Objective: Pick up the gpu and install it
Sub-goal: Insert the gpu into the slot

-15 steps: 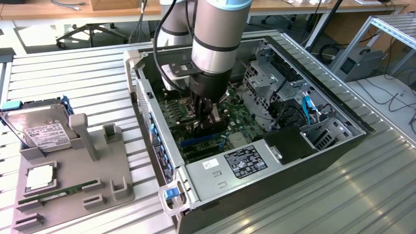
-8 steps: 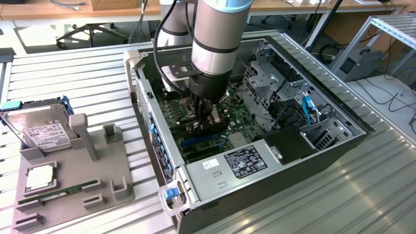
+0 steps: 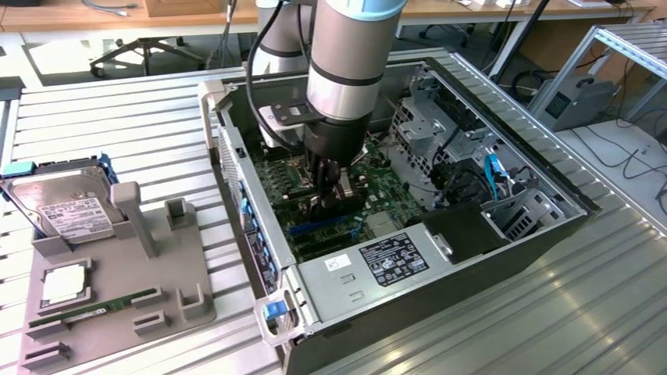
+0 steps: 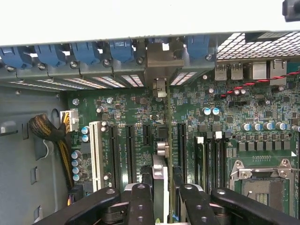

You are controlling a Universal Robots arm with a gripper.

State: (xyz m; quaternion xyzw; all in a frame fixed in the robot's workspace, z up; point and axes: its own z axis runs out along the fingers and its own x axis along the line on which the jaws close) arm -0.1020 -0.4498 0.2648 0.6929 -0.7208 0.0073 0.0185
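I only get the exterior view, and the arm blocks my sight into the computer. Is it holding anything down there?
Observer: Yes. In the wrist view the fingers sit on either side of the gpu, which is seen edge-on.
Operator: Where is the card over the green board?
Observer: It runs between two of the long black slots on the motherboard, pointing at the case's rear wall.
Operator: And its metal end?
Observer: The pale bracket stands at that rear wall, in the row of blue clips. I cannot tell whether the card is fully seated.
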